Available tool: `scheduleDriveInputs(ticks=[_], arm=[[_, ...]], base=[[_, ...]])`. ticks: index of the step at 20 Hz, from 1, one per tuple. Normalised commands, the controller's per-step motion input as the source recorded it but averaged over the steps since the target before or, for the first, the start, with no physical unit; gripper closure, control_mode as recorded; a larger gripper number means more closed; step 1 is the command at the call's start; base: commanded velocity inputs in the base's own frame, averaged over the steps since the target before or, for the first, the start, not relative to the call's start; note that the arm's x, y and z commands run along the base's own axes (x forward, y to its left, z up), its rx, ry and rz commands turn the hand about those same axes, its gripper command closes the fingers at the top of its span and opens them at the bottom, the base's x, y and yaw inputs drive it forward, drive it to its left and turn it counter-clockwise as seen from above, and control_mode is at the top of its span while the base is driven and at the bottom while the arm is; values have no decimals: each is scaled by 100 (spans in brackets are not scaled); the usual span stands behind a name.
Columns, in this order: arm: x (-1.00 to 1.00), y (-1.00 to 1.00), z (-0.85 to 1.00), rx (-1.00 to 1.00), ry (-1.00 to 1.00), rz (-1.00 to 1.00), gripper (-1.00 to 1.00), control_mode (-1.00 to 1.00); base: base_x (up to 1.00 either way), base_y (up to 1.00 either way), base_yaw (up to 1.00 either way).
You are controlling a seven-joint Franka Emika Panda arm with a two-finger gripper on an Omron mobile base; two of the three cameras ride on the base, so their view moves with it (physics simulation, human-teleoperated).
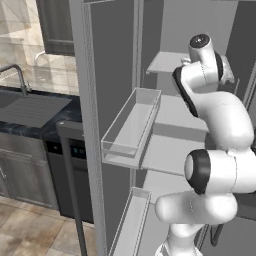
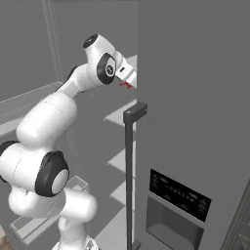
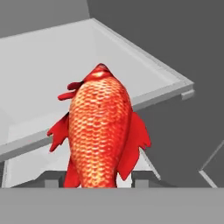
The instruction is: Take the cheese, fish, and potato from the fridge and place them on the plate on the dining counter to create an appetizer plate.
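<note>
Between your end effector [image 3: 94,183] fingertips sits the fish [image 3: 101,131], bright red and scaly, its body running straight away from the hand; the tips stand at either flank, clamped on it. Beyond the fish you see a pale grey shelf [image 3: 39,78] of the fridge [image 1: 100,75], its front corner off to one side. From the right base camera, a scrap of red shows at the hand, just inside the fridge opening.

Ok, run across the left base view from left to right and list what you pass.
Sink faucet → dishwasher → open fridge door's edge → clear door bin → fridge shelves → robot arm.
</note>
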Motion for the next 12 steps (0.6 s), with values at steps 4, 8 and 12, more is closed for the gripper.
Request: scheduleDriveInputs(ticks=[4,8,12], arm=[[-100,17,0,0,0,-7,100,-100],[-86,33,16,0,0,-1,100,-100],[-66,42,36,0,0,0,100,-100]], base=[[0,0,0],[0,0,0],[0,0,0]])
